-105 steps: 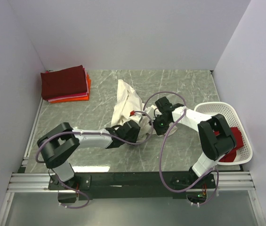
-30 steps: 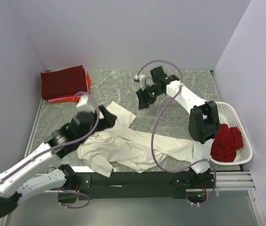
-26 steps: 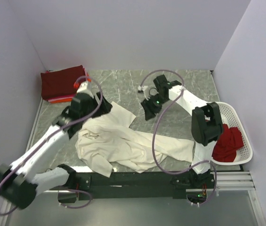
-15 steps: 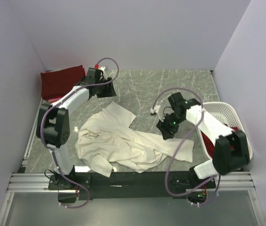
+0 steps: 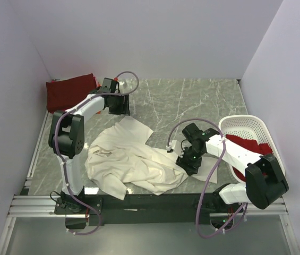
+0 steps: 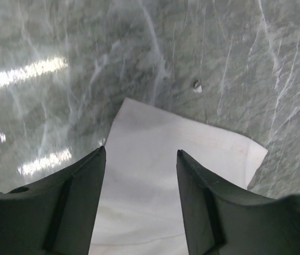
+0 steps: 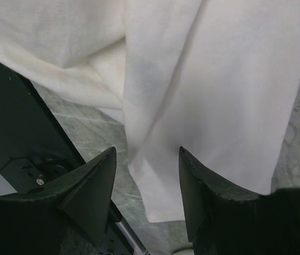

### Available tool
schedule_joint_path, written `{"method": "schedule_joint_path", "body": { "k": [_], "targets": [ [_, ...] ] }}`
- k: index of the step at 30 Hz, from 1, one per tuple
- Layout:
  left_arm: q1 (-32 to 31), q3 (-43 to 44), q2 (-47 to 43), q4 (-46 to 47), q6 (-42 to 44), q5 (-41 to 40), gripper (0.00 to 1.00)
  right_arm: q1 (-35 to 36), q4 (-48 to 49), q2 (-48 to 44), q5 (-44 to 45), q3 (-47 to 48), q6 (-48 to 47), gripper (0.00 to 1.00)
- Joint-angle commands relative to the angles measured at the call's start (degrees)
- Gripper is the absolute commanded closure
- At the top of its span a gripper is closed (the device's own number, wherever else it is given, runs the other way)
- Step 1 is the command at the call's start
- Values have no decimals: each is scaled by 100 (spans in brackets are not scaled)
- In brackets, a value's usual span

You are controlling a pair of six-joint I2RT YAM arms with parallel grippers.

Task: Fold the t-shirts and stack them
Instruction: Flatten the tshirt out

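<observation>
Folded stack (image 5: pixel 69 93): upper left corner of the top view, dark maroon on top
Left gripper (image 6: pixel 140 153): just right of the stack, fingers spread, holding nothing (a cream corner lies beyond them)
Cream t-shirt (image 5: pixel 134 162): rumpled, lower centre of the marble table (image 5: pixel 192 101)
Right gripper (image 7: pixel 145 154): jaws parted, empty, over the shirt's right edge
Basket (image 5: pixel 245 126): right edge, red t-shirt (image 5: pixel 250 143) inside

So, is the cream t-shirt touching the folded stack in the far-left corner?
Apart. The top external view shows bare marble table between the cream t-shirt and the folded stack, whose top shirt is dark maroon.
</observation>
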Motion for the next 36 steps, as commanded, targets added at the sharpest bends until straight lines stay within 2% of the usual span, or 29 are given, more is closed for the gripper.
{"method": "schedule_joint_path", "body": {
  "k": [1,7,8,15,18,27,30,36],
  "targets": [
    [15,613,538,-221,315,232,40,19,244,-167,83,-67,133,43],
    [14,1246,1173,-564,403,241,49,28,138,-527,267,-278,63,43],
    [15,1360,1234,-591,395,232,53,28,138,-562,311,-304,63,43],
    [-82,1537,1525,-705,359,-93,56,19,314,-519,470,-436,195,43],
    [-152,1528,1569,-741,377,-119,61,19,358,-457,443,-454,239,43],
    [-451,1361,1630,-846,404,-760,81,10,393,-440,514,-463,309,43],
    [-478,1265,1526,-776,325,-1138,99,19,411,-466,522,-445,362,43],
    [-399,1027,832,-521,131,-1552,99,28,297,-536,514,-480,336,43]
  ]
}}
